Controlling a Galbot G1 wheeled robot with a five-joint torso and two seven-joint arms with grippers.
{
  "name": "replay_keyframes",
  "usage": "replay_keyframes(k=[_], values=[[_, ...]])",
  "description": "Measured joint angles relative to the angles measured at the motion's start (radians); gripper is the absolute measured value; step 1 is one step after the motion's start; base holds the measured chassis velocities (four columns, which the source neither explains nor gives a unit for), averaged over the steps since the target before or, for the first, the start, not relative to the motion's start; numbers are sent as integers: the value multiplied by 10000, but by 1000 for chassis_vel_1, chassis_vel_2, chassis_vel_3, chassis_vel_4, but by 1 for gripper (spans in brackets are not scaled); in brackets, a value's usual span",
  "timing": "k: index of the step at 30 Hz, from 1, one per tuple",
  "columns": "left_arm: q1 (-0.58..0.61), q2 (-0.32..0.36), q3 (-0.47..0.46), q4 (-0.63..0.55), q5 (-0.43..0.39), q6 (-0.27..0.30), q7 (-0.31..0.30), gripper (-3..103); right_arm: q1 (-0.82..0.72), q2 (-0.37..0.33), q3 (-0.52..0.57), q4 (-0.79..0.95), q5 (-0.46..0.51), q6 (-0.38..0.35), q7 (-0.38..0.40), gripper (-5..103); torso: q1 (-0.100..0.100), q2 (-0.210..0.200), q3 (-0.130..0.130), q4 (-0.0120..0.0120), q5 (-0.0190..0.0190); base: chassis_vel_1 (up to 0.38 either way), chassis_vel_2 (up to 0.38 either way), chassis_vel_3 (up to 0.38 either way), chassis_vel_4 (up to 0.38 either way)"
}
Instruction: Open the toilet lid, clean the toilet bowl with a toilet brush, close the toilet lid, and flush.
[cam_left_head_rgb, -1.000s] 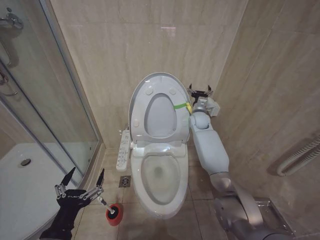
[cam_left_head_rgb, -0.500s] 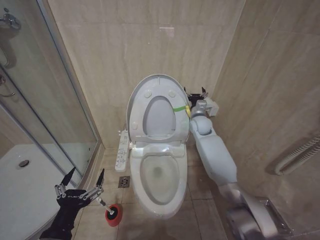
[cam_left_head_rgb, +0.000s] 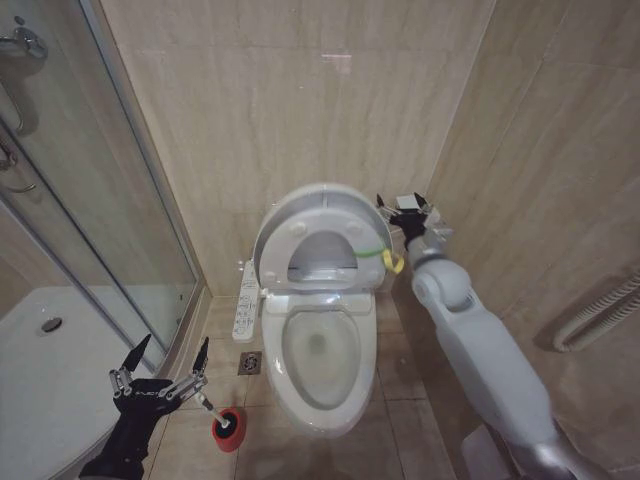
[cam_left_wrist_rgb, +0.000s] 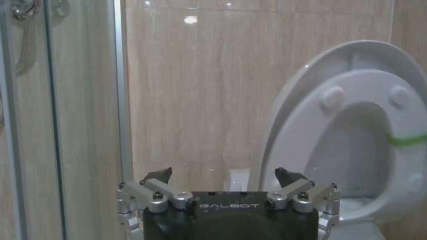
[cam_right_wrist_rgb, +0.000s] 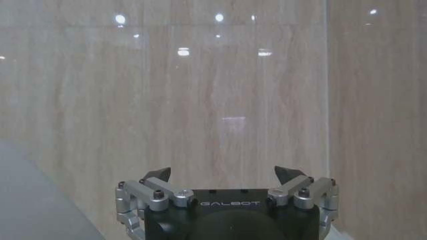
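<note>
The lid (cam_left_head_rgb: 318, 222) leans forward, half-lowered over the bowl (cam_left_head_rgb: 320, 355), its green strap (cam_left_head_rgb: 378, 255) at its 3 o'clock edge. The right gripper (cam_left_head_rgb: 410, 212) sits just beside that edge, fingers spread open and holding nothing. The left gripper (cam_left_head_rgb: 165, 365) hovers low at 8 o'clock from the bowl, fingers open. The brush (cam_left_head_rgb: 227, 424) stands in its red holder (cam_left_head_rgb: 228, 431) on the floor, next to that gripper.

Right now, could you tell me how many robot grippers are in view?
2: the left gripper low beside the toilet brush, and the right gripper raised beside the toilet lid.
</note>
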Motion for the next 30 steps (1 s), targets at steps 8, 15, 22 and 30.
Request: replay_keyframes(k=[8,15,22,30], values=[[0,0,0,0,0,-1,0,100,-2899,-109,757,2474,337,-699,901,100,-1,0,-1,-3,1,0,0,0,0],[0,0,0,-1,0,0,0,100,-2988,125,957,2673,108,-754,1264,100,-1,-1,0,6,-2,0,0,0,0],[-1,-1,0,0,0,0,-1,100,-2774,248,913,2351,2,-684,1424,100,0,-2,1,1,-1,0,0,0,0],[0,-1,0,0,0,0,0,100,-3334,481,868,2575,-66,-871,1591,100,1,-2,1,1,-3,0,0,0,0]])
